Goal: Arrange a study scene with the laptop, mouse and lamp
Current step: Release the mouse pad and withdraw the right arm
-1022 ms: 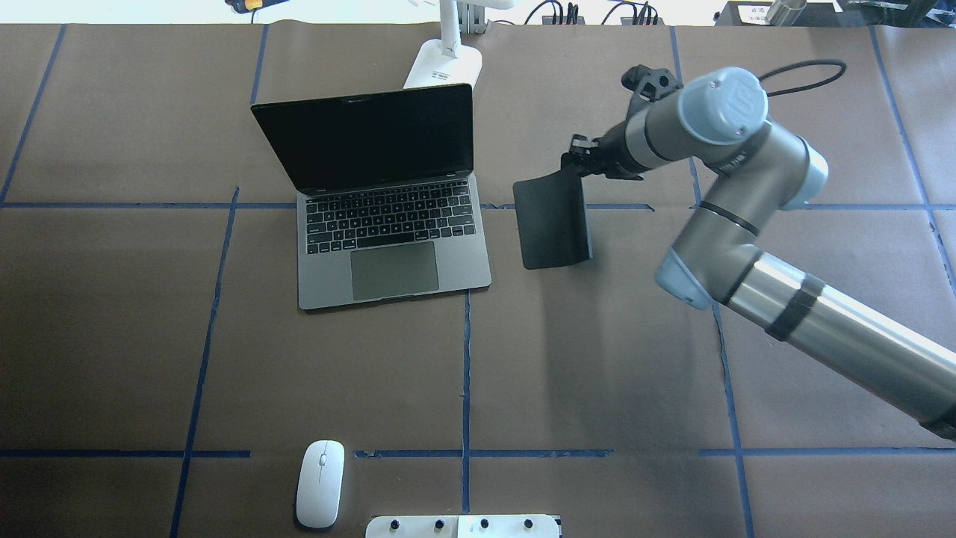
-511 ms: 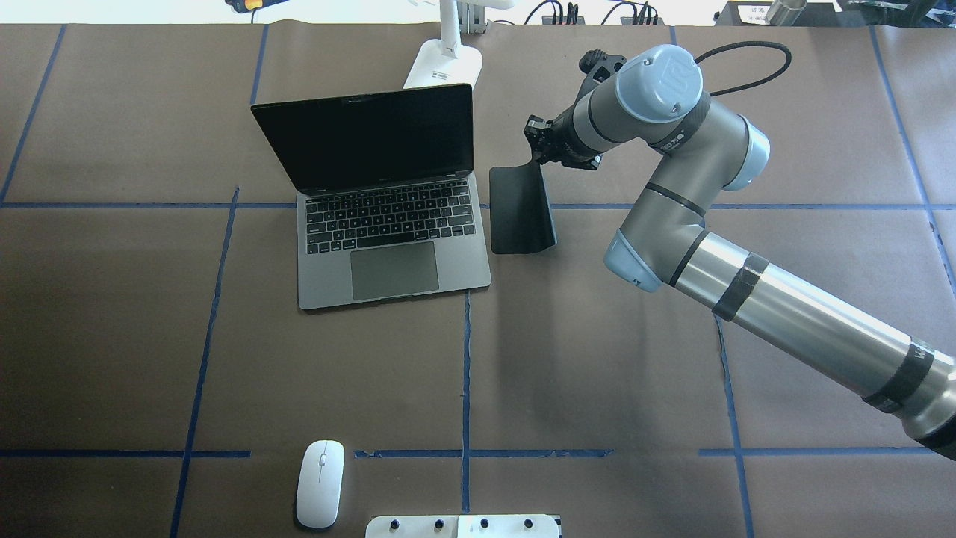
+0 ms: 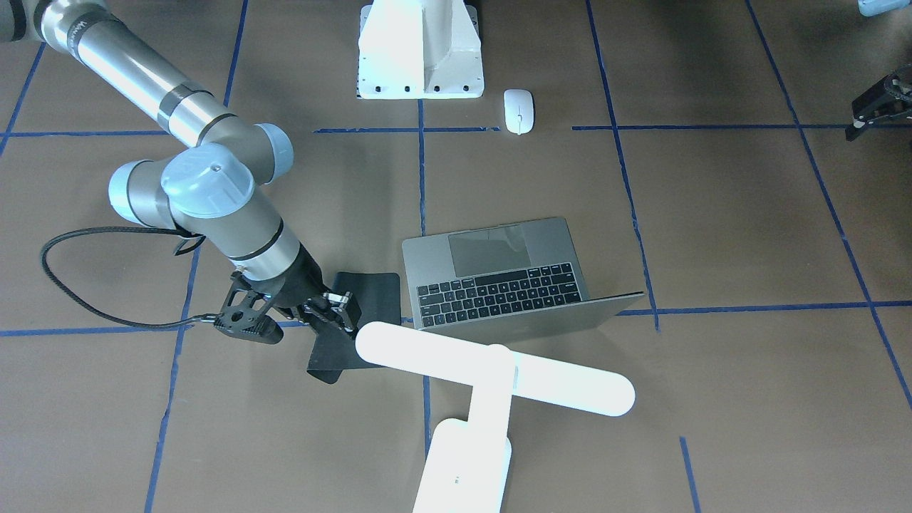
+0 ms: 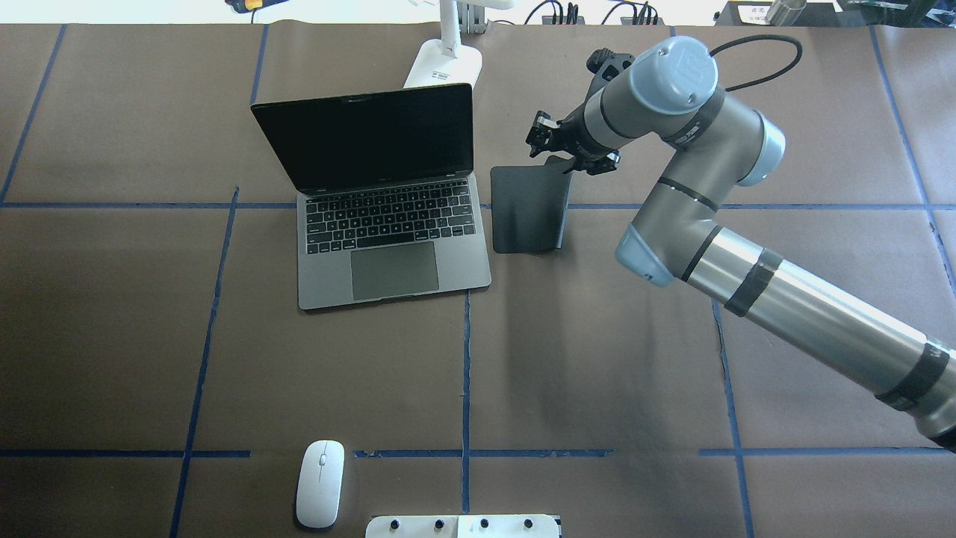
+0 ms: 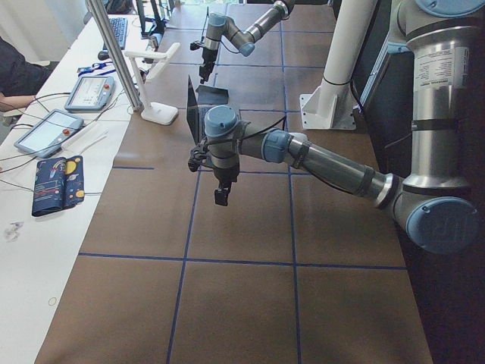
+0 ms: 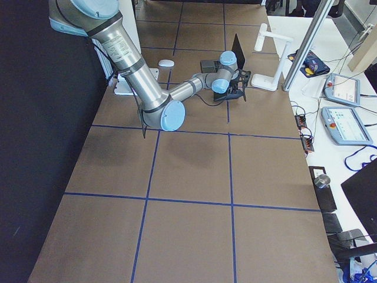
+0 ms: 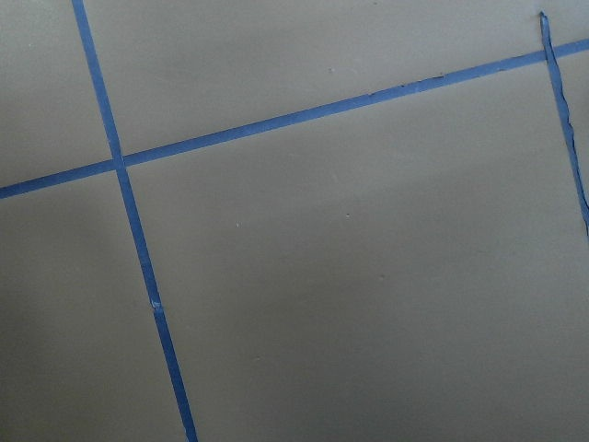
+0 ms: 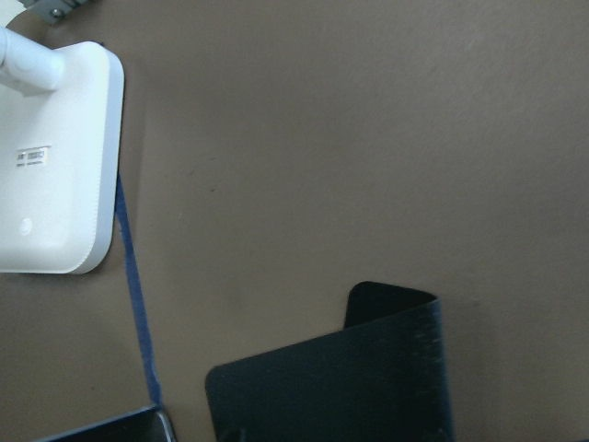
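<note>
The open grey laptop (image 4: 392,246) sits mid-table with its screen up; it also shows in the front-facing view (image 3: 499,263). The white lamp (image 3: 491,367) stands behind it, and its base (image 4: 442,67) touches the far edge. The white mouse (image 4: 320,482) lies near the robot's side. My right gripper (image 4: 544,138) is at the far right corner of a black mat (image 4: 523,209) that lies just right of the laptop. It is opening at the mat's raised right edge. My left gripper (image 3: 880,107) hovers over bare table; it is open.
A white boxy pedestal (image 3: 420,50) with bolt holes stands at the robot's edge, next to the mouse. Brown paper with blue tape lines (image 4: 465,373) covers the table. A black cable (image 3: 85,285) loops from the right wrist.
The right gripper carried the mat left to beside the laptop. It then drew back slightly to the right, and the mat now lies flatter and wider. Laptop, mouse and lamp have not moved.
</note>
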{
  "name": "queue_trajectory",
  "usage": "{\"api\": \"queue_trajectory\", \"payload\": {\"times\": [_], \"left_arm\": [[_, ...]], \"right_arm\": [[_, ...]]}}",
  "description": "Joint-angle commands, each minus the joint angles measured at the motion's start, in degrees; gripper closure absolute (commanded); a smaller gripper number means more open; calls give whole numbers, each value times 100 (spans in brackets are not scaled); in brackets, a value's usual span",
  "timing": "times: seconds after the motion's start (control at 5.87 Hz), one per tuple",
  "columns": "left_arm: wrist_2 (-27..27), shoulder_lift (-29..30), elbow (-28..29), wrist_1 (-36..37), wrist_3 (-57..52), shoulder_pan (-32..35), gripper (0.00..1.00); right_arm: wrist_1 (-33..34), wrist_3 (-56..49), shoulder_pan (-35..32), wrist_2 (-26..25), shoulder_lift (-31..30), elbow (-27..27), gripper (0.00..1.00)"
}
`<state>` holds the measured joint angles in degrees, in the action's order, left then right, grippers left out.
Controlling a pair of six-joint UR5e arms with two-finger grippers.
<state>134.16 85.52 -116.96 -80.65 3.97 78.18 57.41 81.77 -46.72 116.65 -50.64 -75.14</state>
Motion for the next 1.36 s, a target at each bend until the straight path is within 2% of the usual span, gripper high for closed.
{"api": "queue_trajectory", "payload": {"times": [0.0,0.17,0.34,0.51,0.68,0.85,1.02,1.19], "left_arm": [[-21,70,-491,-38,959,-57,0],[-21,79,-834,-82,1426,-458,0],[-99,114,-1159,-169,2275,-1184,0],[-440,306,-1371,-344,3354,-1835,0],[-1078,490,-1599,-372,4348,-2799,0],[-1694,745,-1689,-372,5358,-3783,0],[-2361,991,-1681,-372,6239,-4759,0],[-2829,1124,-1646,-372,6769,-5612,0]], "right_arm": [[1797,-2072,-634,683,-295,-664,0],[2992,-3617,-941,683,-619,-1269,0],[3717,-5190,-1475,744,-979,-1710,0],[4107,-6354,-1932,936,-1427,-2028,0],[4128,-7236,-2416,1051,-2188,-2457,0],[4129,-8411,-3143,1400,-2961,-2731,0],[4129,-9528,-3872,1604,-3691,-2856,0],[4076,-10017,-4219,1615,-4229,-2918,0]]}}
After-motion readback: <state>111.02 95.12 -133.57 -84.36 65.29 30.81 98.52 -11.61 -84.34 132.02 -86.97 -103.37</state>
